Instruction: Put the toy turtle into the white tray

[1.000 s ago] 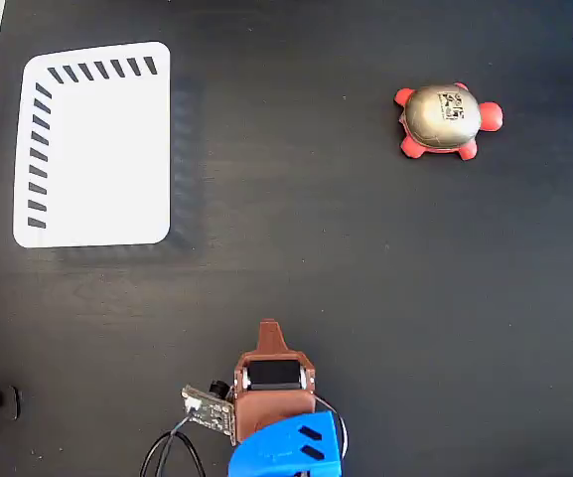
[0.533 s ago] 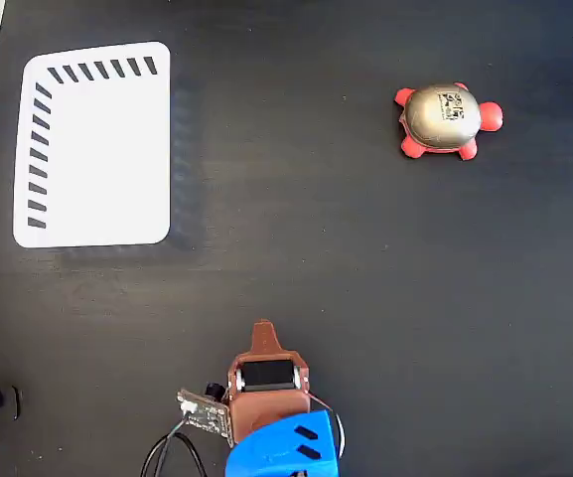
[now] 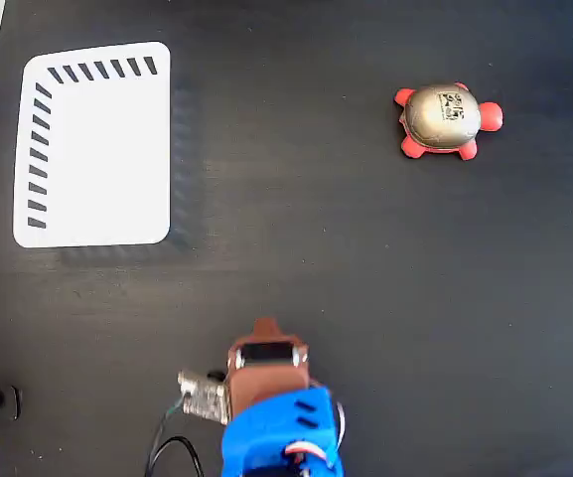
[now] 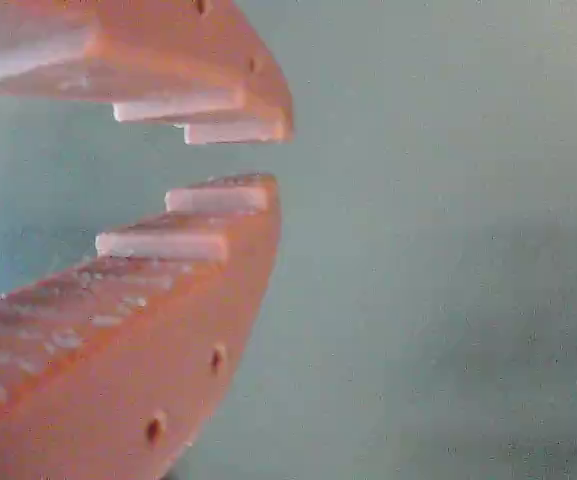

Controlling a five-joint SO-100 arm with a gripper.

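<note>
The toy turtle (image 3: 449, 119), with a shiny gold shell, a square code sticker and red-orange head and feet, sits on the black table at the upper right of the fixed view. The white tray (image 3: 95, 144), edged with black slanted stripes along its top and left sides, lies flat at the upper left. My gripper (image 3: 264, 326) is near the bottom centre, far from both, pointing up the picture. In the wrist view the gripper (image 4: 273, 158) shows two orange toothed fingers (image 4: 168, 300) with tips nearly together and nothing between them. Only blurred table lies beyond.
The black table (image 3: 316, 258) spreads wide between the gripper, the tray and the turtle. The arm's blue body (image 3: 281, 442) and a cable (image 3: 167, 452) sit at the bottom edge. The table's left edge runs close to the tray.
The arm has shifted slightly: its blue body has come further up into the picture and the brown wrist looks foreshortened. Turtle and tray have stayed where they were.
</note>
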